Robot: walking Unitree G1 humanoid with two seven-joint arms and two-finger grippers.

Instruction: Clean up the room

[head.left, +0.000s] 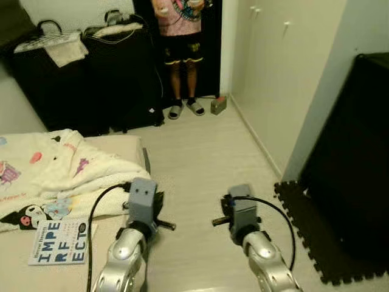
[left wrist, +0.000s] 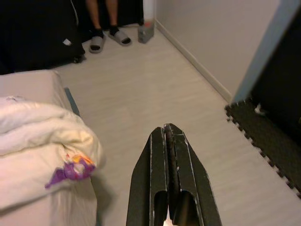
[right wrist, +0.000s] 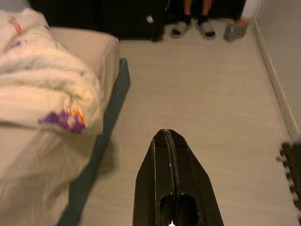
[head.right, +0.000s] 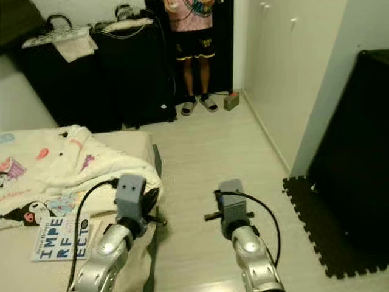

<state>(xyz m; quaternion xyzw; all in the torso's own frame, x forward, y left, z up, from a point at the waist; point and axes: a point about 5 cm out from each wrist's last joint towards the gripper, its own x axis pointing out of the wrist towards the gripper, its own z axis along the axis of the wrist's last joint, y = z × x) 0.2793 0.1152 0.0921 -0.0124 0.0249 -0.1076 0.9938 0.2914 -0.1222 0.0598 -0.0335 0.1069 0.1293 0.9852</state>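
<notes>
Floor [head.left: 200, 158]: pale wood-look planks, smooth, matte.

Bed [head.left: 115, 146] on my left: beige mattress, a dark teal edge strip along its side in the right wrist view. On it, one cream blanket [head.left: 67, 167], soft and rumpled, printed with small cartoon figures; its fold overhangs the mattress corner. Just beside the blanket, near me, lies one flat book [head.left: 59, 242], white cover with large blue block letters; the lower edge of the lettering is hard to read.

Right side: black foam mat [head.left: 304, 225] with a toothed puzzle edge, partly under a tall black cabinet [head.left: 352, 158] that is cut off by the frame. White cupboard doors [head.left: 267, 67] with small knobs behind it.

Far end: black luggage or cases [head.left: 85, 79], matte, with pale cloth and cables on top; exact count unclear in the dark. One small box-like thing [head.left: 218, 104] stands on the floor by the wall; I cannot tell what it is. One person [head.left: 184, 55] in two grey slides, dark shorts, pink shirt; cut off above the chest.

My left gripper [left wrist: 169, 136]: two black fingers pressed together, holding nothing, over bare floor beside the bed corner. My right gripper [right wrist: 168, 141]: likewise clenched and empty, over the floor.
</notes>
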